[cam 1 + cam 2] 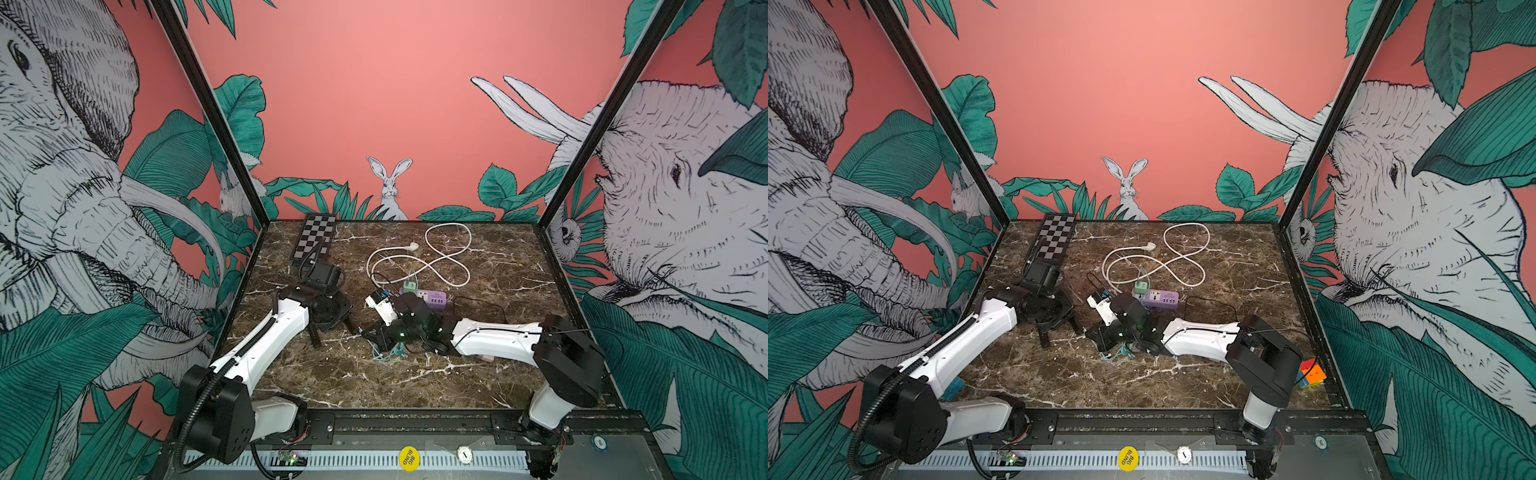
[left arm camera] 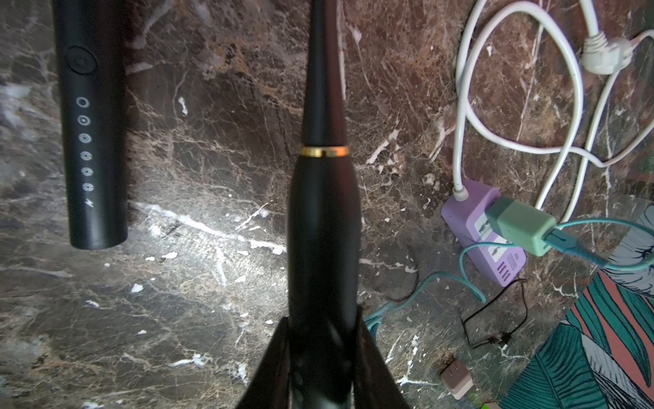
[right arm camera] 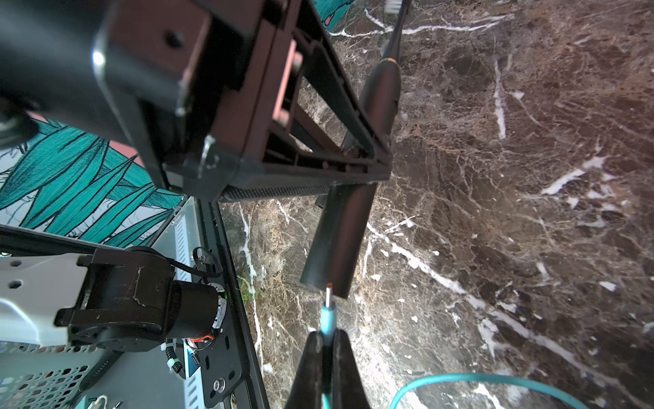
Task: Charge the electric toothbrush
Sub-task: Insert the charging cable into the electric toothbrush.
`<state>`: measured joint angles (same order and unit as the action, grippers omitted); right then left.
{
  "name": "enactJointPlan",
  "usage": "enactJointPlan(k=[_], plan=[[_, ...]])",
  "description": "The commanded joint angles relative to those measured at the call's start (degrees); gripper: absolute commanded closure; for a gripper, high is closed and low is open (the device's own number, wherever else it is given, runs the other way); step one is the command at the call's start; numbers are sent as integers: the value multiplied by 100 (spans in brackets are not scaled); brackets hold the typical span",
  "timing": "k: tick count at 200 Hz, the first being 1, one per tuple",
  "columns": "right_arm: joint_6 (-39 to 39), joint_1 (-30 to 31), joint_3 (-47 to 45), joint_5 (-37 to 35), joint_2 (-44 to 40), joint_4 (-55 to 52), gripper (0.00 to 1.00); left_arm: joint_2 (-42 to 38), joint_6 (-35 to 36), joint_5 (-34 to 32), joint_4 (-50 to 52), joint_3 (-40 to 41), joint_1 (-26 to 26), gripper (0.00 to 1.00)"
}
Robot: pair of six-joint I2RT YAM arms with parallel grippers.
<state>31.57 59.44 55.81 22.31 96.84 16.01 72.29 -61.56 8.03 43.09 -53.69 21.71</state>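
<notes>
Far-left corner of the tabletop (image 1: 478, 386): folded chessboard (image 1: 313, 239), nothing touching it. Left gripper (image 2: 323, 315) sits left of centre, closed down onto the black toothbrush (image 2: 323, 212) around the lower body. The jaws are only as wide as the handle, and the gold ring and neck stick out past them. The right wrist view shows the white bristle head pointing away and the flat base end facing the right arm. A second black handle (image 2: 92, 141) with a button and a row of mode marks lies flat on the tabletop beside the held one, apart from it. Right gripper (image 3: 327, 334) is near the tabletop's middle, clamped fully on the teal charging cable (image 3: 327, 317) just behind its connector. The metal tip is right at the toothbrush base and not seated; can't tell if it touches. Behind that, toward the far edge, is the purple power strip (image 1: 432, 298) with the green charger (image 1: 410, 286) plugged in and the teal cable running from it. A white cable (image 1: 449, 249) is looped near the far edge. A colour cube (image 1: 1312, 374) sits at the right edge.
</notes>
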Motion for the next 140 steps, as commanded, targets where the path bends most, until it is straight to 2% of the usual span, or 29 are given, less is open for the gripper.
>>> enactJointPlan(k=[1,72,140], plan=[[41,60,109,204,159,104,100,-135,-85,-99,59,27,17,100],[-16,146,-70,217,58,67,100,-132,-84,-184,30,26,17,100],[95,166,136,41,256,-85,100,-164,-85,-147,37,54,12,100]])
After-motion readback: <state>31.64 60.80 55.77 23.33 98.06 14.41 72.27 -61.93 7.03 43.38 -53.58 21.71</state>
